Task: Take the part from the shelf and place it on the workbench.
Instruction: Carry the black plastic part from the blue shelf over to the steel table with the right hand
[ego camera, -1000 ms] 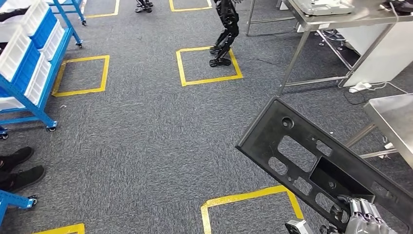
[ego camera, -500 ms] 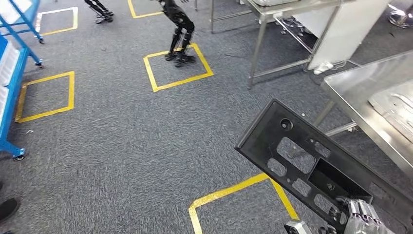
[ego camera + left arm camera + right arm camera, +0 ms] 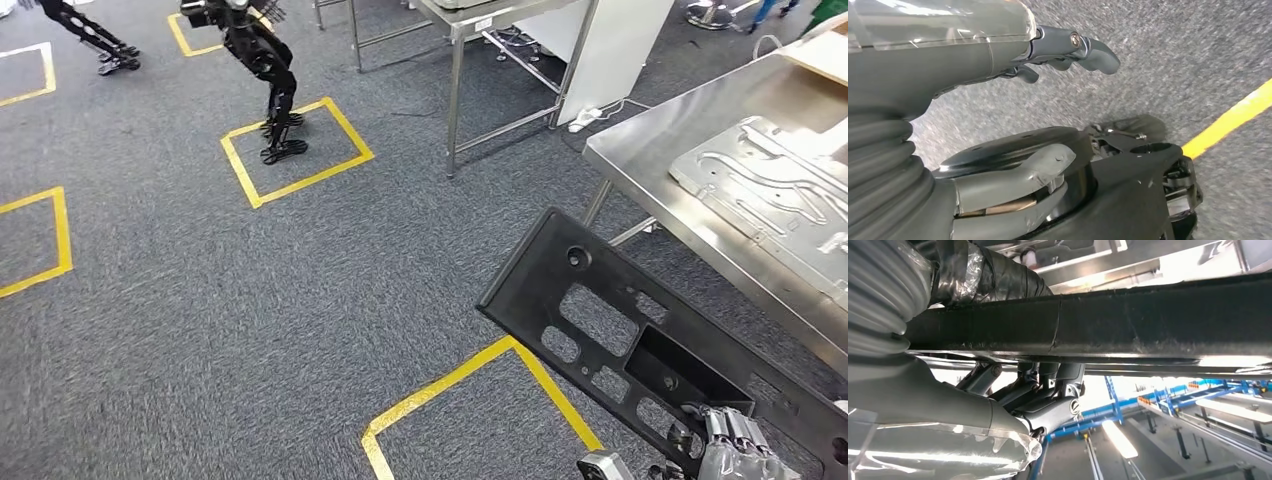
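Gripping the part [image 3: 660,345] along its near edge, our right hand [image 3: 735,450] carries the long black panel out over the carpet [image 3: 300,300], its far end angled up and away from us, well clear of the floor. From the right wrist, we see the fingers [image 3: 1048,390] wrapped under the panel's dark edge. Our left hand [image 3: 998,65] hangs beside the body over the carpet, fingers loosely curled and apart, holding nothing. Just beyond the part's right side stands the steel workbench [image 3: 650,170], with a silver pressed plate [image 3: 770,190] lying on it; the part is not yet above the bench top. A yellow square [image 3: 470,400] is taped on the carpet beneath the panel, and another robot [image 3: 255,60] stands in a further square. We judge this the carrying step, with the pick done and the placing still ahead. The next move, we reckon, calls for closing on the bench, bringing the panel over bare steel beside the plate, levelling it, then lowering it before letting go.
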### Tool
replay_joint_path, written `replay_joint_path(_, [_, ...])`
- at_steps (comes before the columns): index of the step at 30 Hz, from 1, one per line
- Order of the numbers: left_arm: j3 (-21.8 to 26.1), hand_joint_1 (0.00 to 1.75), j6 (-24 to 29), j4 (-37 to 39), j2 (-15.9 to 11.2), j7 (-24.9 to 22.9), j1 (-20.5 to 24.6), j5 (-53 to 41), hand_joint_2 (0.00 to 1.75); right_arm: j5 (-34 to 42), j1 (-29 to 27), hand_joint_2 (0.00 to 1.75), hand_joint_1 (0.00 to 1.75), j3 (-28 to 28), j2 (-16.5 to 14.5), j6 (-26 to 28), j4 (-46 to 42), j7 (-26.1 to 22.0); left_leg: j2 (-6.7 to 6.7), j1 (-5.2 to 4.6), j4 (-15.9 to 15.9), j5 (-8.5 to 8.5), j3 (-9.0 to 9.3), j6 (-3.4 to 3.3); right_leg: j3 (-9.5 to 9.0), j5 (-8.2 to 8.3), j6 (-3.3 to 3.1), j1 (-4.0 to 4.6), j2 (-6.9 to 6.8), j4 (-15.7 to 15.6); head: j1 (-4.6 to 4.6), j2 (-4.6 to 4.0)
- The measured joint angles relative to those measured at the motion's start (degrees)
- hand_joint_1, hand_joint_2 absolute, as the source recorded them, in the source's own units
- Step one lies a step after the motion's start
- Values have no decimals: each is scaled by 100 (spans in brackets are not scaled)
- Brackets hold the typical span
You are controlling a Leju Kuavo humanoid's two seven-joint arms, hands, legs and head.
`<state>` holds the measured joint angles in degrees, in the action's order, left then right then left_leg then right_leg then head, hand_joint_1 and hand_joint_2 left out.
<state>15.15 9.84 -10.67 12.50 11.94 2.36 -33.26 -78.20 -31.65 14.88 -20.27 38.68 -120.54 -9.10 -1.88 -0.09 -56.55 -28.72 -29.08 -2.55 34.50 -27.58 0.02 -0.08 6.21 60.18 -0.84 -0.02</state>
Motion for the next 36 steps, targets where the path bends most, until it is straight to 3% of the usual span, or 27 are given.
replay_joint_path(3, [17, 0, -1, 0, 9, 7, -29, -14, 175, -53, 34, 175, 175, -28, 3, -24, 22, 34, 232, 19, 85, 48, 30, -43, 404, -487, 67, -10, -504, 823, -11, 0])
replay_joint_path(5, [33, 0, -4, 0, 8, 10, -39, -26, 175, -89, 44, 175, 175, -53, 5, -32, 51, 62, 394, 20, 73, 26, 29, -33, 659, -650, 127, -67, -585, 1350, -9, 0])
replay_joint_path(6, [39, 0, -9, 0, 7, 10, -40, -32, 175, -103, 42, 175, 175, -65, 6, -33, 63, 79, 473, 25, 64, 6, 35, -18, 658, -584, 157, -96, -605, 1363, -9, 0])
replay_joint_path(8, [48, 0, -25, 0, 8, 10, -40, -45, 175, -138, 42, 175, 175, -95, 8, -33, 75, 120, 608, 47, 26, -52, 63, 34, 307, -223, 206, -141, -713, 721, -9, 0])
replay_joint_path(9, [53, 0, -33, 0, 6, 12, -38, -52, 175, -157, 43, 175, 175, -113, 10, -34, 81, 143, 669, 47, 3, -88, 82, 68, 108, -91, 206, -143, -837, 366, -9, 0])
replay_joint_path(10, [60, 0, -41, 0, 4, 14, -38, -60, 175, -170, 45, 175, 175, -131, 11, -34, 85, 163, 716, 42, -27, -127, 96, 108, -43, -9, 193, -134, -952, 84, -10, 0])
replay_joint_path(12, [71, 0, -50, 0, -2, 20, -29, -72, 175, -179, 47, 175, 175, -152, 15, -37, 95, 184, 799, 19, -50, -180, 129, 181, -108, -18, 122, -94, -1044, -49, -8, 0])
replay_joint_path(14, [76, 0, -52, 0, -2, 25, -16, -80, 175, -192, 37, 175, 175, -165, 18, -42, 95, 205, 863, 30, -57, -226, 177, 247, -98, -14, 45, -89, -917, -63, -5, 0])
replay_joint_path(16, [81, 0, -56, 0, -2, 25, -14, -89, 175, -217, 24, 175, 175, -186, 20, -51, 95, 259, 675, 61, -264, -406, 129, 303, -97, 2, -33, -110, -788, -80, -4, 0])
replay_joint_path(18, [86, 0, -63, 0, -2, 21, -29, -93, 175, -234, 20, 175, 175, -220, 21, -64, 95, 308, 365, 76, -927, -784, -169, 326, -90, 11, -94, -109, -658, -88, -2, 0])
replay_joint_path(20, [90, 0, -68, 0, -2, 9, -22, -93, 175, -243, 17, 175, 175, -255, 25, -87, 96, 334, 255, 76, -1654, -1046, -537, 318, -80, 12, -116, -84, -508, -82, -2, 0])
replay_joint_path(21, [91, 0, -68, 0, -3, -2, -12, -94, 175, -248, 15, 175, 175, -270, 28, -101, 97, 348, 243, 74, -1774, -1011, -615, 302, -84, 13, -117, -73, -427, -78, -2, 0])
replay_joint_path(22, [91, 0, -68, 0, -3, -13, 1, -97, 175, -254, 13, 175, 175, -283, 33, -115, 97, 361, 231, 72, -1673, -862, -592, 278, -93, 13, -117, -64, -341, -73, -2, 0])
replay_joint_path(23, [92, 0, -68, 0, -4, -24, 5, -100, 175, -258, 11, 175, 175, -294, 38, -124, 98, 370, 188, 69, -1363, -627, -474, 244, -107, 12, -117, -58, -255, -70, -2, 1])
replay_joint_path(25, [93, 0, -68, 0, -10, -33, -15, -101, 175, -263, 13, 175, 175, -319, 49, -133, 99, 378, -59, 64, -587, -234, -177, 169, -113, 17, -103, -55, -104, -61, -3, 1])
replay_joint_path(27, [93, 0, -69, 0, -17, -40, -23, -101, 175, -266, 13, 175, 175, -345, 58, -141, 102, 386, -239, 50, -203, -128, -47, 130, -77, 41, -49, -68, 19, -60, -3, 1])
replay_joint_path(29, [93, 0, -75, 0, -11, -43, -5, -105, 175, -272, 3, 175, 175, -363, 67, -147, 104, 413, -169, 46, -138, -113, -21, 104, -44, 79, 38, -78, 125, -86, -3, 0])
replay_joint_path(30, [93, 0, -79, 0, -6, -43, 4, -108, 175, -276, -6, 175, 175, -368, 74, -148, 105, 427, -107, 56, -95, -84, -1, 78, -31, 67, 73, -73, 69, -73, -5, 0])
replay_joint_path(32, [95, 0, -83, 0, 3, -43, -5, -112, 175, -280, -2, 175, 175, -382, 96, -148, 107, 447, 46, 80, -11, -26, 28, 15, 111, -143, 127, -53, -237, 225, -10, 0])
replay_joint_path(33, [95, 0, -83, 0, 3, -43, -16, -112, 175, -281, 2, 175, 175, -391, 109, -149, 108, 452, 133, 73, 3, -16, 28, -4, 265, -335, 147, -57, -423, 553, -12, 0])
replay_joint_path(34, [96, 0, -83, 0, 3, -43, -28, -112, 175, -280, 8, 175, 175, -401, 120, -149, 110, 457, 216, 68, 3, -15, 21, -16, 453, -529, 171, -67, -524, 943, -13, 0])
replay_joint_path(35, [96, 0, -83, 0, 2, -43, -35, -112, 175, -280, 9, 175, 175, -409, 132, -150, 114, 459, 297, 64, 1, -19, 14, -16, 619, -657, 196, -82, -565, 1288, -13, 0])
replay_joint_path(36, [96, 0, -83, 0, 1, -43, -38, -112, 175, -280, 6, 175, 175, -413, 142, -151, 118, 466, 361, 64, -2, -26, 12, -11, 700, -678, 218, -99, -583, 1466, -13, 0])
